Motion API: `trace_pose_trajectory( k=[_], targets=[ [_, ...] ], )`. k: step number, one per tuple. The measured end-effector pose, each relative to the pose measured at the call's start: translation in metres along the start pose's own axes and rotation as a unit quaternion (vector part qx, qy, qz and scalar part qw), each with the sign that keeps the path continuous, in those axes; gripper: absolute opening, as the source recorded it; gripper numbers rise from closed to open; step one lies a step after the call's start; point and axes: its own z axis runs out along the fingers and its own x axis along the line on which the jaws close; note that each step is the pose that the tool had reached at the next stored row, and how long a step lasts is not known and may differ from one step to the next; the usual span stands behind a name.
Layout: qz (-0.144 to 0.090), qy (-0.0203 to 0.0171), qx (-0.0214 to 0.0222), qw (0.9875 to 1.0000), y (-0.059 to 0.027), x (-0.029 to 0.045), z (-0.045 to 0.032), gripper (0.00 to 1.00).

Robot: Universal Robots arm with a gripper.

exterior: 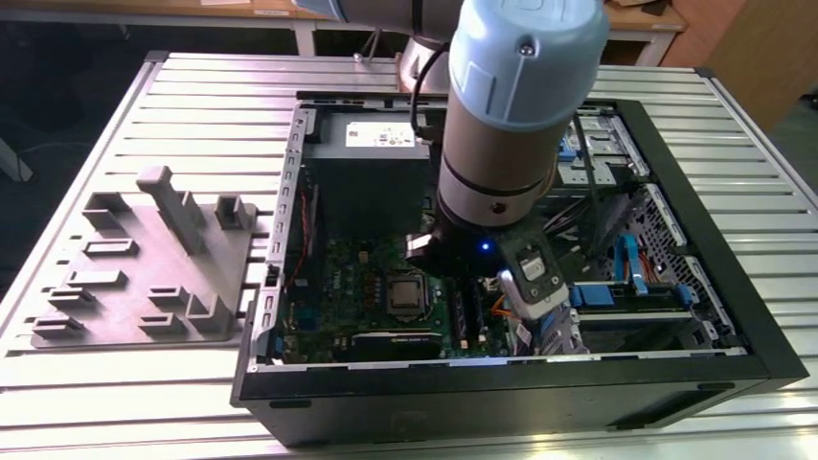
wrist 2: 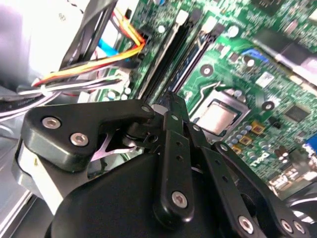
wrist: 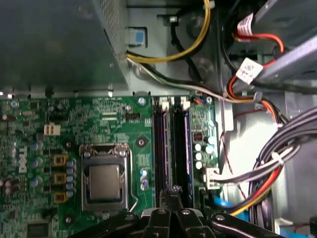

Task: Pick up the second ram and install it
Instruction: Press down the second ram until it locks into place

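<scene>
Now, exterior view, arm: the pale blue-and-grey robot arm [exterior: 511, 115] reaches straight down into the open black computer case [exterior: 715, 316], with a small blue light glowing at its wrist.
Exterior view, table: the case lies on its side on a ribbed silver metal table [exterior: 217, 105]. A grey moulded holder tray [exterior: 141, 278] with upright posts sits well apart from the arm, toward the exterior view's left.
Exterior view, board: the big square green motherboard [exterior: 345, 287] fills the floor of the case. Its silver square processor [exterior: 406, 297] is just beside the spot where the wrist comes down.
Second wrist view, gripper: the black linked-bar gripper [wrist 2: 171, 101] points at the near end of the pair of long black memory slots [wrist 2: 173, 49]. A bundle of orange, yellow and white cables [wrist 2: 94, 62] runs beside them.
Second wrist view, processor: the processor [wrist 2: 218, 116] lies on the far side of the slots from the cables.
First wrist view, gripper: the gripper [wrist: 171, 192] hangs right over one end of the memory slots [wrist: 172, 144], between the processor [wrist: 105, 181] and a row of small capacitors.
First wrist view, surroundings: the grey metal power supply box [wrist: 59, 44] sits beyond the board, and black and coloured cables [wrist: 277, 163] loop alongside.
Grasp: cannot tell (from where I stand the tips blend into the dark slots).
Long narrow dark-green memory stick: somewhere in that dark line of slots under the gripper, if anywhere. I cannot tell it apart from the slots, nor say whether it is seated or held.
</scene>
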Motion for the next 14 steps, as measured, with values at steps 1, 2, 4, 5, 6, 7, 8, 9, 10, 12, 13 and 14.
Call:
trace_pose_trajectory(
  k=[1, 2, 4, 5, 6, 7, 8, 9, 10, 12, 13, 14],
  targets=[
    [0.0, 0.0, -0.0001, 1.0, -0.0019, -0.0001, -0.0001, 0.07],
    [0.0, 0.0, -0.0001, 1.0, -0.0039, -0.0002, -0.0003, 0.07],
    [0.0, 0.0, -0.0001, 1.0, -0.0082, -0.0004, -0.0007, 0.07],
    [0.0, 0.0, -0.0001, 1.0, -0.0102, -0.0006, -0.0009, 0.07],
    [0.0, 0.0, 0.0, 1.0, -0.0119, -0.0006, -0.0012, 0.07],
    [0.0, 0.0, 0.0, 1.0, -0.0136, -0.0007, -0.0013, 0.07],
    [0.0, 0.0, 0.0, 1.0, -0.0149, -0.0008, -0.0014, 0.07],
    [0.0, 0.0, 0.0, 1.0, -0.0157, -0.0008, -0.0015, 0.07],
    [0.0, 0.0, -0.0001, 1.0, -0.0164, -0.0008, -0.0016, 0.07],
    [0.0, 0.0, 0.0, 1.0, -0.0174, -0.0009, -0.0017, 0.07],
    [0.0, 0.0, 0.0, 1.0, -0.0174, -0.0009, -0.0017, 0.07],
    [0.0, 0.0, -0.0001, 1.0, -0.0174, -0.0013, -0.0016, 0.07]
  ],
)
